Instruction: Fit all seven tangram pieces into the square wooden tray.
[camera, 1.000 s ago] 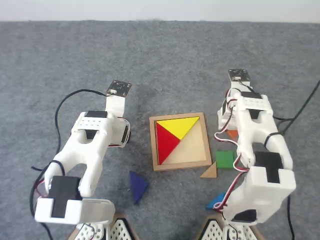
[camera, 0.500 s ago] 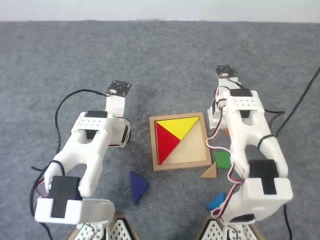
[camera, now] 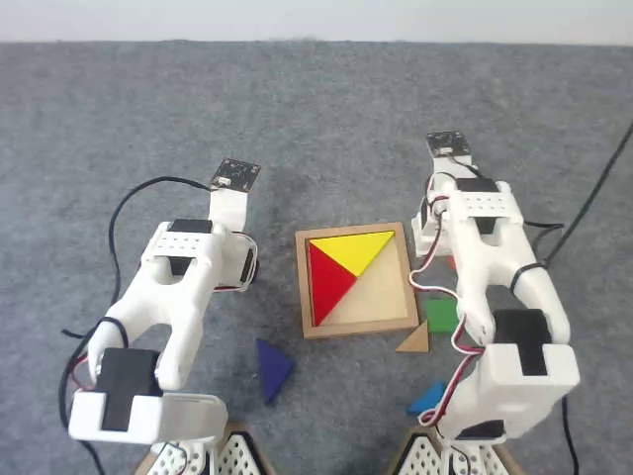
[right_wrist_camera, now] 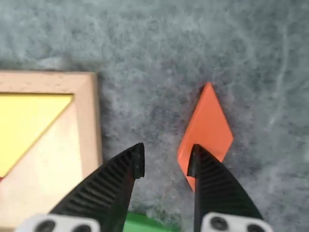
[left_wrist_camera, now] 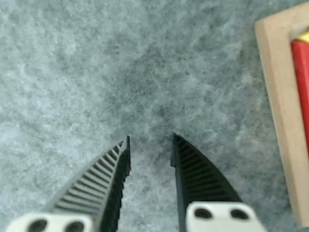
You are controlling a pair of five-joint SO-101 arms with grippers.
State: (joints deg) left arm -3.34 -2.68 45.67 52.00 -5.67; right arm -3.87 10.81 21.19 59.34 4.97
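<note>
The right arm [camera: 490, 267] hangs just beside the square wooden tray [camera: 357, 328], jaws spread over one edge of the orange piece [right_wrist_camera: 206, 126], apparently lined up to pinch it next. The yellow triangle [camera: 356, 248] and red triangle [camera: 326, 279] sit snug against the tray's rim, leaving bare wood for the pieces lying outside on the grey worktop [camera: 297, 119], among them the green square [camera: 443, 315], tan triangle [camera: 415, 341] and dark blue triangle [camera: 273, 366]. The left arm [camera: 183, 287] waits on the tray's other side, jaws parted and holding nothing.
</note>
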